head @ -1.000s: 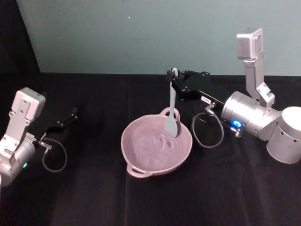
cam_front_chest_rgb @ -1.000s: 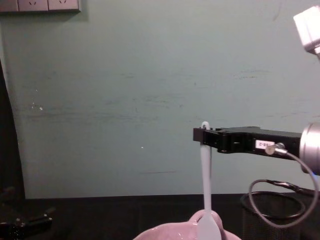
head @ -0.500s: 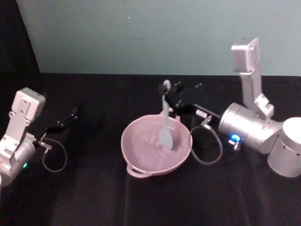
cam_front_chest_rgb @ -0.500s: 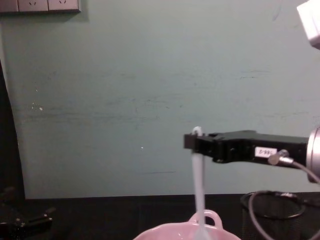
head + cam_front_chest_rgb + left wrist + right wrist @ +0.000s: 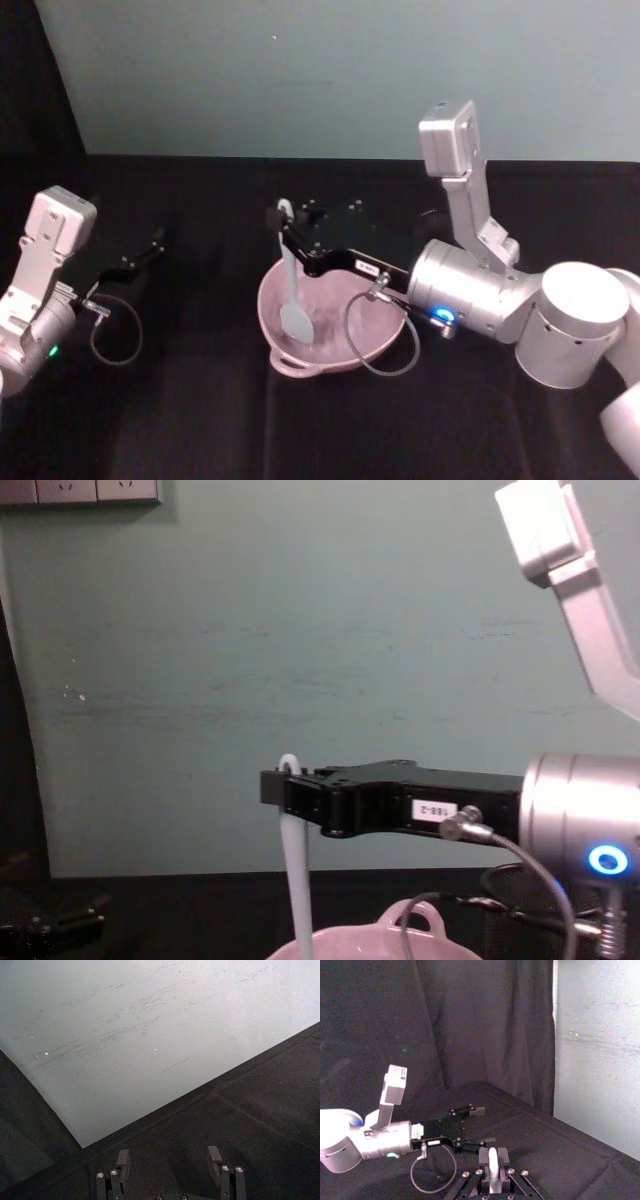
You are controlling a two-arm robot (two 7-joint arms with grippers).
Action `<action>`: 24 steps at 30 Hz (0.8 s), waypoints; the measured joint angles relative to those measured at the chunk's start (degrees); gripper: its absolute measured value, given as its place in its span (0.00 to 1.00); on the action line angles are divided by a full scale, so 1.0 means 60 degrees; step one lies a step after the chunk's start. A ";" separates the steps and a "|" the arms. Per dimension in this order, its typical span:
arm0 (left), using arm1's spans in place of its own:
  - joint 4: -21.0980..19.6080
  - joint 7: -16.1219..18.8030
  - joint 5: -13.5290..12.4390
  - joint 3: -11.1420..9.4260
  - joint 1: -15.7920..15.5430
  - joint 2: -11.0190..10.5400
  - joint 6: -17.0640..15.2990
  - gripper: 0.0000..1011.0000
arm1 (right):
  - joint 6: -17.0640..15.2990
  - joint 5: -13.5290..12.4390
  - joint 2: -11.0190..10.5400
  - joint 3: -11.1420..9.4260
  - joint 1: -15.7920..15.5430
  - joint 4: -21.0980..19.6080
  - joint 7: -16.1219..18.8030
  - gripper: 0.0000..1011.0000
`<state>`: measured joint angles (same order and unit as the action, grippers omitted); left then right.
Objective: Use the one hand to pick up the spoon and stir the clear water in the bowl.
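The right gripper reaches in from 3 o'clock above the pink bowl, its fingers clamped on the handle top of the white spoon. The spoon hangs nearly upright, with its flat head down inside the bowl at the 9 o'clock side. Well apart at 9 o'clock, the left gripper rests on the black table, fingers apart.
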<state>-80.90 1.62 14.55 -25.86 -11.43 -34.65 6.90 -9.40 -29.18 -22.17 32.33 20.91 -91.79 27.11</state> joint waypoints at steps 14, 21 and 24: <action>0.0000 0.0000 -0.0001 0.0000 0.0000 0.0000 0.0000 1.00 | 0.0437 0.0129 0.0554 -0.0105 0.0771 0.1522 -0.0032 0.11; 0.0000 0.0000 -0.0001 0.0001 0.0000 0.0000 0.0001 1.00 | 0.0496 0.0185 0.0302 -0.0588 0.0831 0.1772 -0.0253 0.11; 0.0000 0.0000 0.0000 0.0001 0.0000 0.0000 0.0000 1.00 | 0.0497 0.0178 0.0166 -0.0787 0.0732 0.1699 -0.0324 0.11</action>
<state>-80.90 1.62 14.55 -25.86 -11.43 -34.65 6.90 -6.42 -28.12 -21.17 27.60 25.30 -81.60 25.17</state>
